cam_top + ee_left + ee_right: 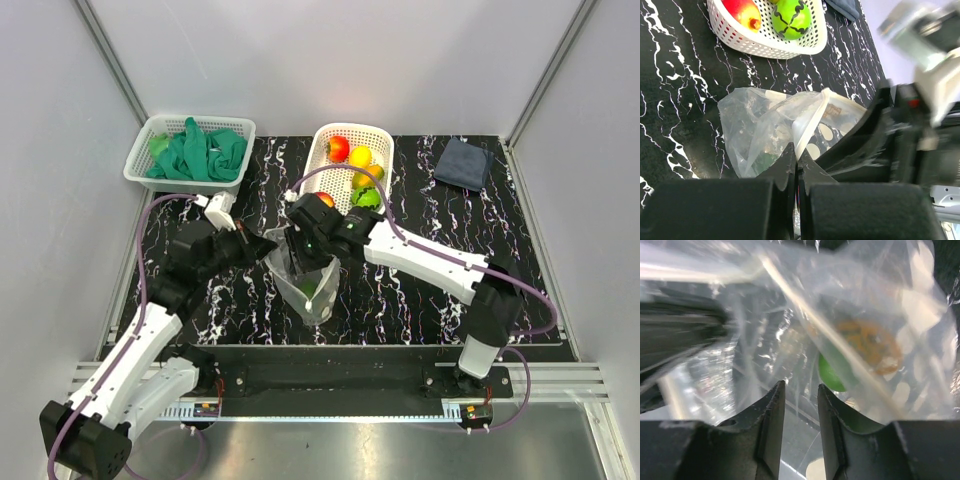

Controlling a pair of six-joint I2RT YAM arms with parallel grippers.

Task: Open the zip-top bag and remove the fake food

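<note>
- Zip-top bag (316,296) sits on the black marbled table (420,290), between the 2 arms and just in front of the white basket (313,160). It is crumpled, with its mouth raised toward the grippers.
- Left gripper (796,167) has its fingers pressed together. The bag's whitish edge strip runs down into them, so it is pinching the bag's rim.
- Top view: the left gripper (255,243) is at the bag's left edge and the right gripper (308,262) is right at the bag's mouth.
- Right gripper (801,405) has its fingers a narrow gap apart, with clear film all around them. Cannot tell whether any film is caught between them.
- 1 green piece (829,374) shows through the plastic just beyond the right fingertips, inside the bag.
- The rest of the fake food (360,156), red, yellow, orange and green pieces, lies in the white basket behind the bag.
- Left wrist view: a red piece and a green piece lie at the basket's near end, and the bag (755,125) sits apart from the basket wall (765,46).
- 2nd white basket (134,166) at far left holds a green cloth (200,155).
- Dark folded cloth (463,163) lies at far right.
</note>
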